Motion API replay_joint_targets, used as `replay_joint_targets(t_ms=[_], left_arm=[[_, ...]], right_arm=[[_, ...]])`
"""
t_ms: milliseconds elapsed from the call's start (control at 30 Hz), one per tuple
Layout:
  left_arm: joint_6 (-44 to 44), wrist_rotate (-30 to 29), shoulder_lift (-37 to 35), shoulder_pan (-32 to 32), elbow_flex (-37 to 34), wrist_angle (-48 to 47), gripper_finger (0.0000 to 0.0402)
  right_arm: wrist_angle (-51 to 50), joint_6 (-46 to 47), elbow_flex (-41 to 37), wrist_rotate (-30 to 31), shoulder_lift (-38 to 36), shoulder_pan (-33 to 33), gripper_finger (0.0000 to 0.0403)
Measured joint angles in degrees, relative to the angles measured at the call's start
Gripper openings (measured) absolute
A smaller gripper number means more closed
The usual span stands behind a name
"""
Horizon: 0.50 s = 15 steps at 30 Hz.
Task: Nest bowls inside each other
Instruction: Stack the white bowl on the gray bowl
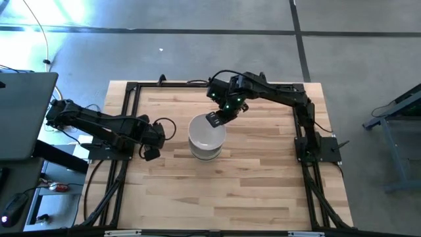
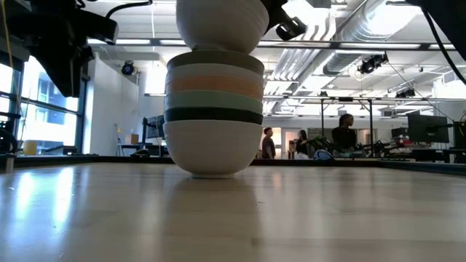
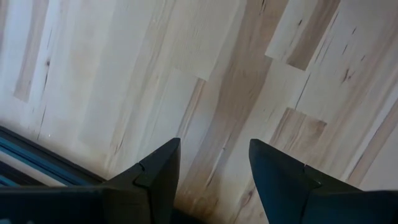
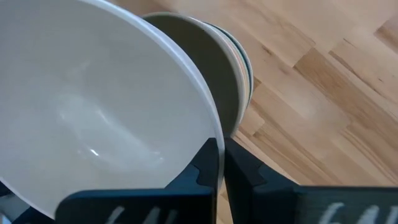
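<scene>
A stack of nested bowls [image 1: 205, 150] [image 2: 213, 138] stands on its white bottom bowl at the table's middle. Above that bowl come black, mint green, peach and olive-grey rims. My right gripper [image 1: 216, 120] [image 4: 221, 152] is shut on another white bowl [image 2: 218, 25] [image 4: 93, 106], held tilted over the stack's top. Whether its base touches the olive-grey bowl [image 4: 217, 68] I cannot tell. My left gripper [image 1: 158, 138] [image 3: 214, 155] is open above bare wood, left of the stack. My right gripper holds the white bowl by its rim [image 4: 214, 134] on the far-right side, one finger inside the bowl and one outside. The fingers slant down from the table's far right. The bowl sits tilted in the hold, over the stack's opening.
Black frame rails [image 1: 128, 118] run along the table's left, far and right edges. Open wood lies near the front edge [image 1: 217, 197] and right of the stack. People stand in the room far behind the table [image 2: 342, 135].
</scene>
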Motion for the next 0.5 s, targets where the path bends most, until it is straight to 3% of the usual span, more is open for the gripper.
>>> replay_joint_targets(t_ms=[500], left_arm=[[-0.02,0.00,0.02,0.00,0.00,0.29,0.0181]], right_arm=[[1.11,-0.96,0.03,-2.31,2.99,0.59,0.0000]])
